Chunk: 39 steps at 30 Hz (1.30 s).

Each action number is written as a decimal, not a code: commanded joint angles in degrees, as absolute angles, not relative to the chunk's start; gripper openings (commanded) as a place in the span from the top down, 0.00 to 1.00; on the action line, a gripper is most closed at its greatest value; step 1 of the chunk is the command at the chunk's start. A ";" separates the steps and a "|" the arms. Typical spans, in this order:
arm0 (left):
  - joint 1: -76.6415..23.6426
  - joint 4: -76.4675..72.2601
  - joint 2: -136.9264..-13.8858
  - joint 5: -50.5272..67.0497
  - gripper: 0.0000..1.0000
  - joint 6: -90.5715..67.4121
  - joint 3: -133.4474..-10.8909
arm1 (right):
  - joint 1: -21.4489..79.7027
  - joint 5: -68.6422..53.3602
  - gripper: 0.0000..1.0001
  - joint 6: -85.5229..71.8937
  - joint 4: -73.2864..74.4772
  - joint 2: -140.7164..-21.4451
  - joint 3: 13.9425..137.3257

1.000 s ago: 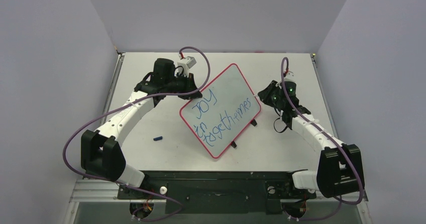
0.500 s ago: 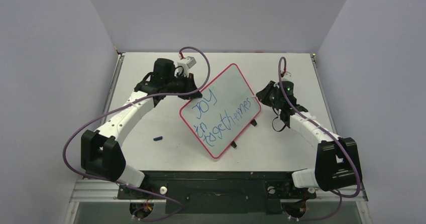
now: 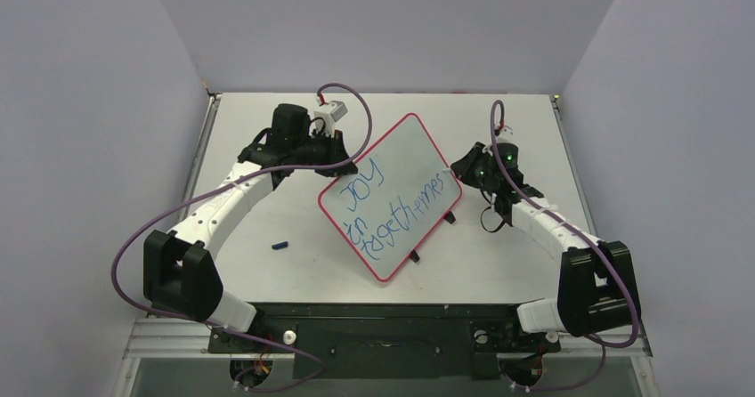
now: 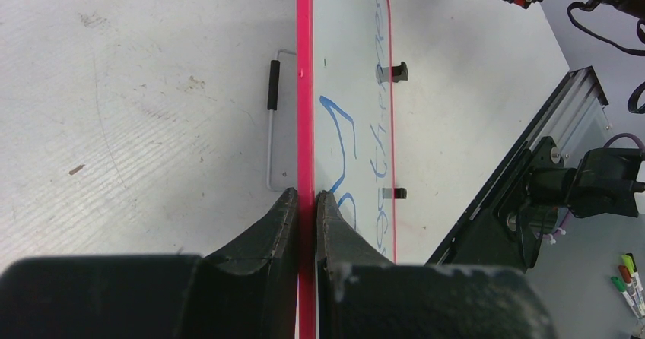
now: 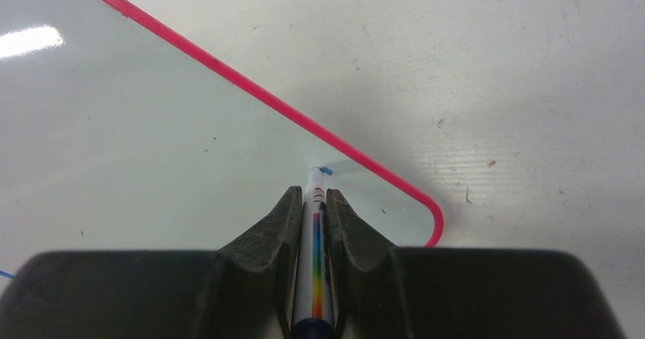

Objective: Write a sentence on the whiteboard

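Left gripper (image 4: 306,196) pinched on board (image 3: 405,152) rim. Right gripper (image 5: 312,194) clamps marker (image 5: 315,232), tip mid-frame near board corner. Mid-sentence, I judge; next letter needs light contact.

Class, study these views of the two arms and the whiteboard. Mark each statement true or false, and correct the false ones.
1. The left hand is shut on the red frame of the whiteboard. True.
2. The right hand holds nothing. False: it is shut on a marker, whose tip is over the board near a corner.
3. The writing on the board is red. False: it is blue; only the frame is red.
4. A small blue piece lies on the table, apart from the board. True.
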<state>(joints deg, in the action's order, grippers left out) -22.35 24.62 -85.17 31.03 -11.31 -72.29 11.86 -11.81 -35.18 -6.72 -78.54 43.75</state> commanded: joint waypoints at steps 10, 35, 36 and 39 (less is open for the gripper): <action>-22.50 23.07 -82.95 29.36 1.00 -7.82 -72.47 | 13.10 -12.40 1.00 -34.52 -9.11 -77.25 41.13; -22.50 22.90 -82.71 29.31 1.00 -7.87 -72.17 | 11.19 -9.11 1.00 -34.81 -7.76 -76.65 40.48; -22.50 22.92 -82.66 29.29 1.00 -7.90 -72.16 | 11.08 -9.17 1.00 -34.81 -7.66 -76.99 40.63; -22.50 22.94 -82.68 29.27 1.00 -7.79 -72.16 | 11.06 -9.31 1.00 -34.72 -7.56 -77.48 40.76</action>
